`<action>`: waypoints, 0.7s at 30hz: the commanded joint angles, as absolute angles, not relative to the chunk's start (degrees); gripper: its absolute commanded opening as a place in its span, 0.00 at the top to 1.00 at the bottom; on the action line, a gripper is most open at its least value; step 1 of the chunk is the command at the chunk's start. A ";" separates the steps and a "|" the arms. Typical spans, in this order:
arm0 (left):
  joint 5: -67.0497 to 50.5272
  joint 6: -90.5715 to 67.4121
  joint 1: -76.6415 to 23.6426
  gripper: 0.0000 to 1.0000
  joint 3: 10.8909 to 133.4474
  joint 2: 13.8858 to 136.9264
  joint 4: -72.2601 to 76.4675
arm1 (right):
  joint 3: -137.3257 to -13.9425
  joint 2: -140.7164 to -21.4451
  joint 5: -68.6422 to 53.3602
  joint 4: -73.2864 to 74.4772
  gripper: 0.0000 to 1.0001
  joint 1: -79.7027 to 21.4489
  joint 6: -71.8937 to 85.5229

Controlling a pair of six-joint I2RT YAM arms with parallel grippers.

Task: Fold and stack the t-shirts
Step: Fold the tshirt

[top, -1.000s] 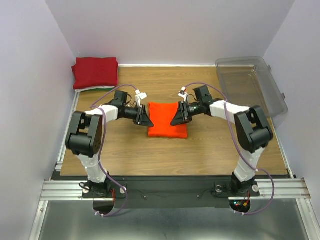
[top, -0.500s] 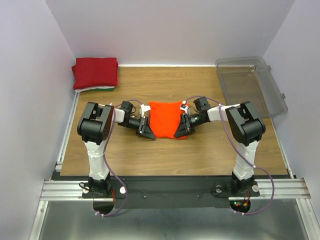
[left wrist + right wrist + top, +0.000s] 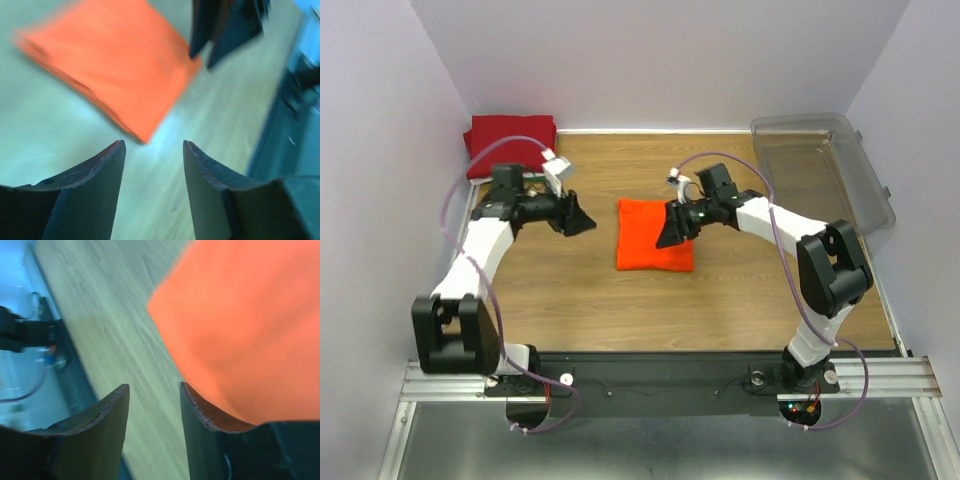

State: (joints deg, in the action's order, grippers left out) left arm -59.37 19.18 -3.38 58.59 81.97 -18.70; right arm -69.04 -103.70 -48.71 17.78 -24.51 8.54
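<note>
Orange t-shirt (image 3: 655, 240): folded, lying flat at the middle of the desk (image 3: 720, 295). Left hand (image 3: 585, 222): released, fingers apart and empty, clear of the shirt on its left side and pointing toward it. Right hand (image 3: 666, 237): released, bare desk showing between its fingers, at the shirt's right edge; contact with the cloth cannot be determined. Dark red t-shirt (image 3: 510, 133): folded, far left corner. Clear plastic bin (image 3: 865, 195): far right.

Shows a wood-grain table (image 3: 720, 300) boxed in by pale lilac walls (image 3: 660, 60) on three sides. Holds a clear plastic bin (image 3: 800, 121) at the far right corner, reaching past the right edge. Ends in an aluminium rail (image 3: 660, 378) along the near side.
</note>
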 commanded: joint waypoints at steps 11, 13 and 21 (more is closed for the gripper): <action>-46.24 8.09 10.11 0.02 67.93 72.59 -16.33 | -84.97 -109.14 -5.74 21.27 0.48 -50.52 -14.32; -44.65 7.38 11.07 0.02 67.68 74.44 -16.78 | -86.56 -110.82 -3.61 21.09 0.49 -52.20 -15.47; -42.10 6.68 11.25 0.02 60.47 73.48 -12.22 | -88.16 -118.47 3.69 20.39 0.50 -55.90 -17.84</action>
